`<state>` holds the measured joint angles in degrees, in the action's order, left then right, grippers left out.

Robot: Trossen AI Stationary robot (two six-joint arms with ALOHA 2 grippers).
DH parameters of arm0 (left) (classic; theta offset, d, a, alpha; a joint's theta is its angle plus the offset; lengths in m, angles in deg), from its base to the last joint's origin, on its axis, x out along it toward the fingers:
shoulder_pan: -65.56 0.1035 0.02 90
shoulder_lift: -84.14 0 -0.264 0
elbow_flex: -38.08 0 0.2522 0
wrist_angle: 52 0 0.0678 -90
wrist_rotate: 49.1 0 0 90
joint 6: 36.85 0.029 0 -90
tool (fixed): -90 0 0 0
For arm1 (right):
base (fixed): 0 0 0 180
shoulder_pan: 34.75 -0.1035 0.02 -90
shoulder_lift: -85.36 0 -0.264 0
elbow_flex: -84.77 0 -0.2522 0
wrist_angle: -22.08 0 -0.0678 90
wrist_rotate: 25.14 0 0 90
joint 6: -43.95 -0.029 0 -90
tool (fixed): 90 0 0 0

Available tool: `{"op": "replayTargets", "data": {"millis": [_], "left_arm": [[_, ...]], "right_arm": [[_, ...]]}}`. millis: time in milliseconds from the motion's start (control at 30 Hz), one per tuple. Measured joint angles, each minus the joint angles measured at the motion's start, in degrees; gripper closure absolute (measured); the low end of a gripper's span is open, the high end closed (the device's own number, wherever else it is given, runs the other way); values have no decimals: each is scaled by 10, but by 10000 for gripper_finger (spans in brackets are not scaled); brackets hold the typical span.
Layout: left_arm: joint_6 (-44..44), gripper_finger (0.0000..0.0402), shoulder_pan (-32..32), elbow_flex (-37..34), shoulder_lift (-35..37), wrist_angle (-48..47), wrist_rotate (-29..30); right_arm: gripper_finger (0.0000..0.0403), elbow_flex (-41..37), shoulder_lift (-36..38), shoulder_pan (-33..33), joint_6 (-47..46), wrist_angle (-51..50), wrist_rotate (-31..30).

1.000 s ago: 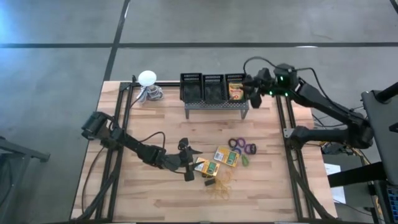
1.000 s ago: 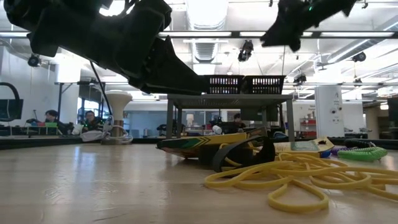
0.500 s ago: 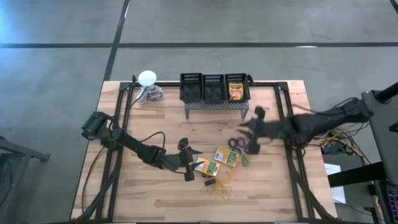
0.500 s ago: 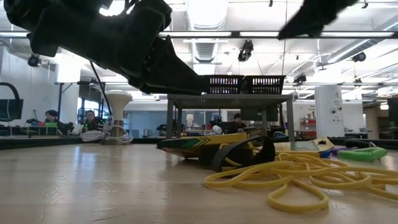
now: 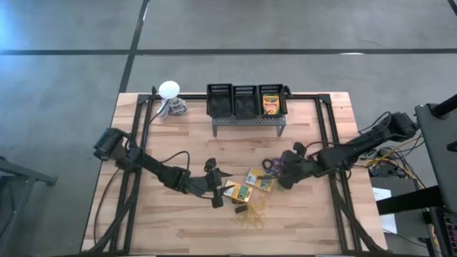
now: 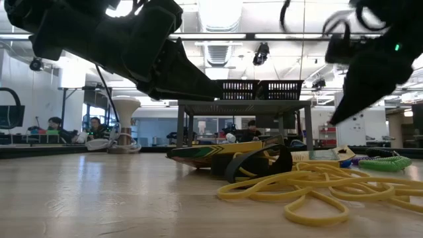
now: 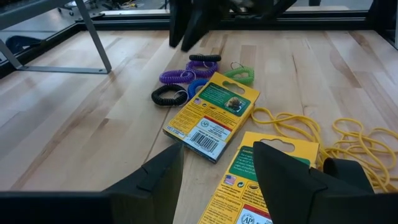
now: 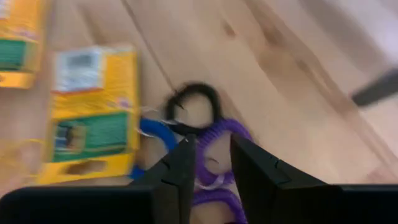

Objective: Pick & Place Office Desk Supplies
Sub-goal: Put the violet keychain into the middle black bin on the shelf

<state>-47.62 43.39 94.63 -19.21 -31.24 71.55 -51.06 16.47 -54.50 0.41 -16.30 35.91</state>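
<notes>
My left gripper (image 5: 218, 188) (image 7: 217, 171) is open and low over the table, just left of two flat yellow-and-green crayon boxes (image 7: 211, 115) (image 7: 267, 180). My right gripper (image 5: 284, 175) (image 8: 213, 163) is open, pointing down over a cluster of coil rings: black (image 8: 196, 99), purple (image 8: 224, 140) and blue (image 8: 158, 134). It partly hides them in the high view. A green ring (image 7: 239, 73) lies beside them. Yellow rubber bands (image 5: 251, 212) (image 6: 317, 185) lie in a loose heap near the table's near edge. A third crayon box (image 5: 270, 106) sits in the stand's right basket.
The grey metal stand (image 5: 245, 108) with three black baskets is at the table's far edge. A white ball-shaped object (image 5: 169, 89) sits at the far left corner. Bare wood (image 5: 178, 143) stretches between the stand and the left arm. People sit in the room beyond (image 6: 92, 129).
My right arm has swung from the stand's right basket toward the table's near edge and down. It now hangs over the coil rings. The crayon box has stayed in that basket.
</notes>
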Motion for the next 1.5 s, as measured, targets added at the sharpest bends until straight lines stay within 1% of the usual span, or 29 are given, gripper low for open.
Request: {"op": "replayTargets", "data": {"millis": [100,200,300,400,567,700,833,1000,1100,1233,1400,1500], "left_arm": [[0,204,0,0,0,0,0],[0,204,0,0,0,0,0],[0,204,0,0,0,0,0],[0,204,0,0,0,0,0],[1,204,0,0,0,0,0],[2,204,0,0,0,-1,0],[2,204,0,0,0,-1,0],[2,204,0,0,0,-2,0],[2,204,0,0,0,-2,0],[2,204,0,0,0,-2,0],[2,204,0,0,0,-2,0],[2,204,0,0,0,-2,0]], "right_arm": [[276,-18,-19,23,9,40,32],[258,-34,-39,42,32,88,49],[249,-35,-56,59,40,90,50],[249,-31,-69,69,50,91,61],[263,-27,-96,76,72,112,91],[277,-28,-113,76,75,114,99],[295,-27,-120,78,77,118,116],[319,-27,-117,78,81,120,120],[346,-29,-106,78,90,117,123],[384,-25,-68,78,102,112,125],[384,10,-14,77,114,114,129],[384,49,-3,76,149,123,137]]}}
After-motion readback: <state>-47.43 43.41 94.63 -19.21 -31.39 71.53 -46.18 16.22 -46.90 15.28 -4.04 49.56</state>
